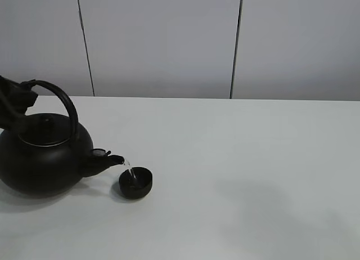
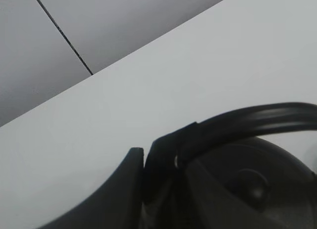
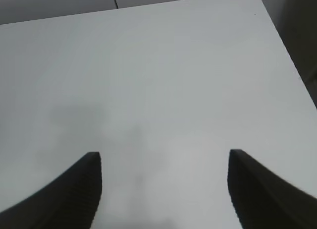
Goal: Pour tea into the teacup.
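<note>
High view: my left claw [image 1: 25, 94] pinches the kettle [image 1: 42, 158] by its handle; tea [image 1: 129, 169] falls into the teacup [image 1: 135, 182] beside the spout [image 1: 109, 160]. Left wrist: the grip looks firm, so I should tilt slowly. Right wrist: my right claw [image 3: 163, 157] is spread above the table [image 3: 163, 65].

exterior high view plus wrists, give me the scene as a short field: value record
kettle: black, tilted, spout over teacup
teacup: small, black, on the table
tea: thin stream falling from spout into teacup
left end effector: shut on kettle handle
right end effector: open, holding nothing, above table
</note>
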